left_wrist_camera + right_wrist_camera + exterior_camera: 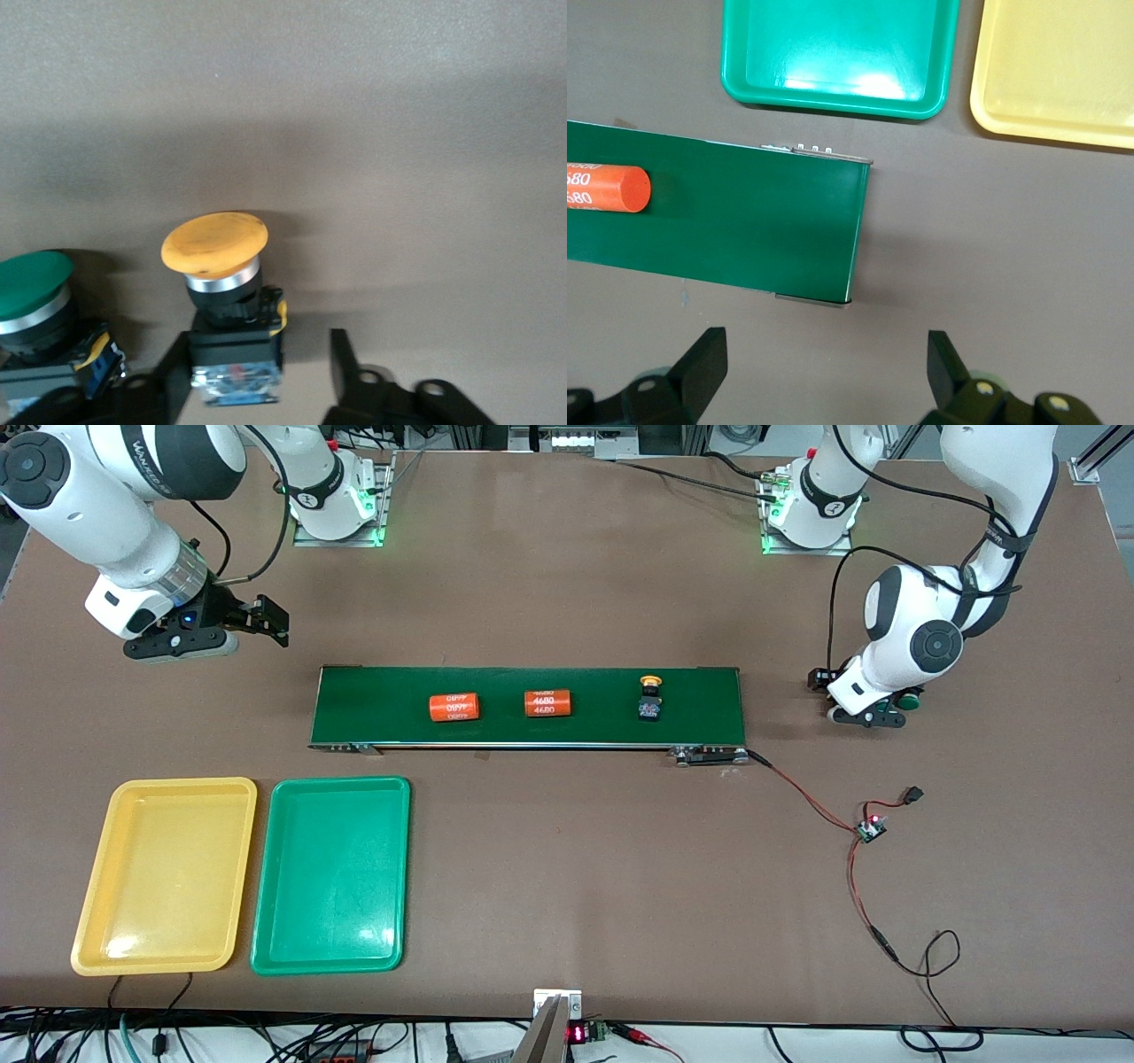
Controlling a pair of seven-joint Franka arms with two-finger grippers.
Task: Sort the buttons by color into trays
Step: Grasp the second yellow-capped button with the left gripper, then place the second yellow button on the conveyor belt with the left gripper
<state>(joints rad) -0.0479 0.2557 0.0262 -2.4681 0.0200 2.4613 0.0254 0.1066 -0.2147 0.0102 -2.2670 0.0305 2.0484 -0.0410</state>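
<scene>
On belt (532,707), orange cylinders (547,703) read "4680".

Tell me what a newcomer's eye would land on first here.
Probably the long dark-green belt mid-table, carrying two orange cylinders and one yellow-capped button. Next, the yellow tray and green tray side by side nearer the front camera, both bare. Off the belt's end, the left gripper straddles another yellow button beside a green one.
</scene>
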